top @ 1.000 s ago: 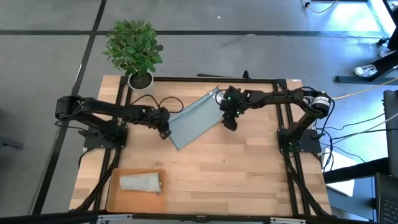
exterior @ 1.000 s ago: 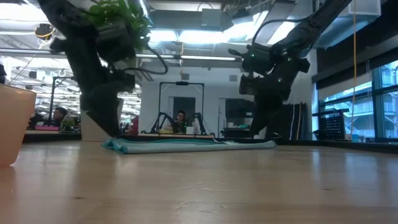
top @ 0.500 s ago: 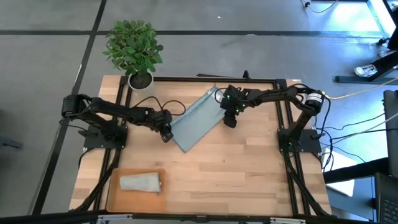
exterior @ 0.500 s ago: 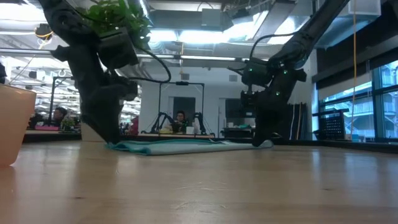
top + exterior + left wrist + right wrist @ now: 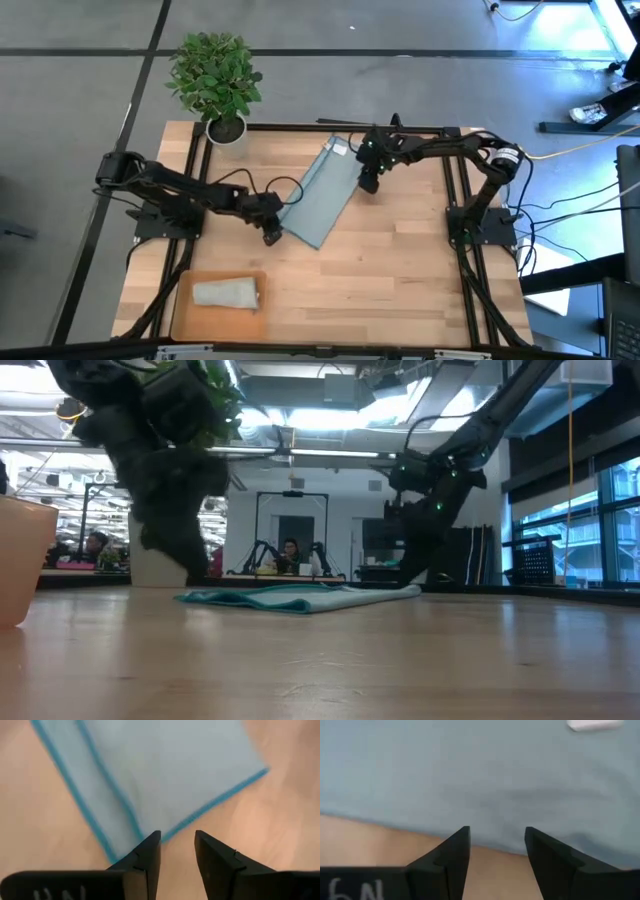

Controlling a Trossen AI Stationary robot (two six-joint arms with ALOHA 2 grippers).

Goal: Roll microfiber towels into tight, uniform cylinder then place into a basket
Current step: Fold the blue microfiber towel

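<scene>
A slip is the risk here: if the left gripper is closed beside the hem rather than over it, only wood will be pinched and the roll will start crooked. The flat, folded light blue microfiber towel with its teal stitched edge is spread diagonally across the middle of the pale wooden table. Its near corner is seen just beyond the left gripper's parted, empty jaws, not between them. The right gripper is poised at the towel's far long edge, jaws partly open, nothing grasped (cloth just ahead). A second, pale grey-green towel is already rolled and laid in the shallow orange-tan basket at the table's near left corner.
</scene>
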